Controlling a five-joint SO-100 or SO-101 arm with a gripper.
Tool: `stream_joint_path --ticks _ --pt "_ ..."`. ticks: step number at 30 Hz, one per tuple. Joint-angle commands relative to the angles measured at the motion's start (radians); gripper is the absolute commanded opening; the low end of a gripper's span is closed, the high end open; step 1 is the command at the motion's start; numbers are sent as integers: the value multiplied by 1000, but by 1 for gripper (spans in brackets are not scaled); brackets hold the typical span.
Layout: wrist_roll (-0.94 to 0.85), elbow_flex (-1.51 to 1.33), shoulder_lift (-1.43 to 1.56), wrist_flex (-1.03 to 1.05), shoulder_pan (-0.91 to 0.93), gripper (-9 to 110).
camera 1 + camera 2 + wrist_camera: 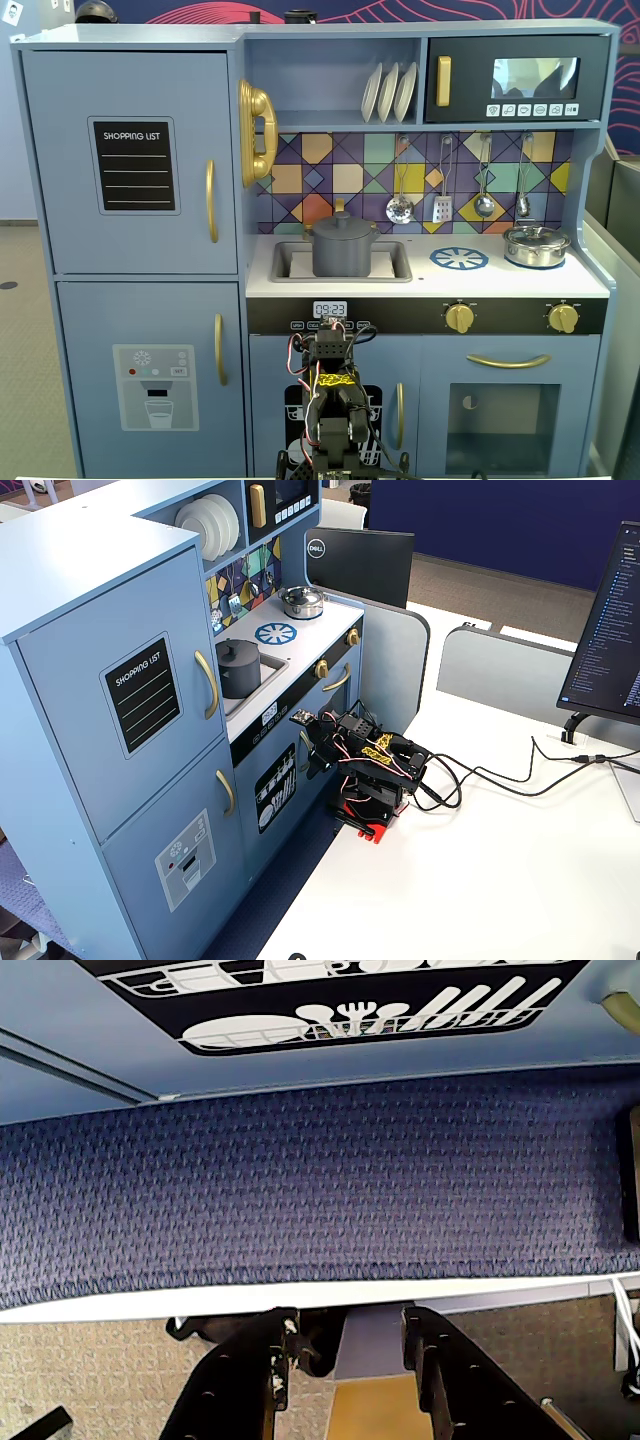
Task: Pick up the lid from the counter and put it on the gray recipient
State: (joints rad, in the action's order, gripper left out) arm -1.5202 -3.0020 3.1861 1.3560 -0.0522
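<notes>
The gray recipient (pixel 342 250) stands in the sink of the toy kitchen, also seen in the other fixed view (pixel 238 670). The lid (pixel 340 224) sits on top of it, knob up, matching its width (pixel 237 650). My arm (pixel 335 395) is folded low in front of the kitchen, just below the counter, on the white table (pixel 480 870). In the wrist view my gripper (pixel 345 1325) points down past the table edge at blue carpet. Its jaws stand apart with nothing between them.
A shiny silver pot (pixel 536 245) with its own lid sits at the counter's right end, next to a blue burner mark (pixel 459 259). Utensils (pixel 442 200) hang above the counter. Cables (pixel 490 775) trail from the arm, and monitors (pixel 360 565) stand behind.
</notes>
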Motion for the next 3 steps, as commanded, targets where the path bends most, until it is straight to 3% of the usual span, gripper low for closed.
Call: stream_joint_path --ticks 1,3 --pt "9 0 -8 173 11 4" --pt "9 0 -8 173 11 4"
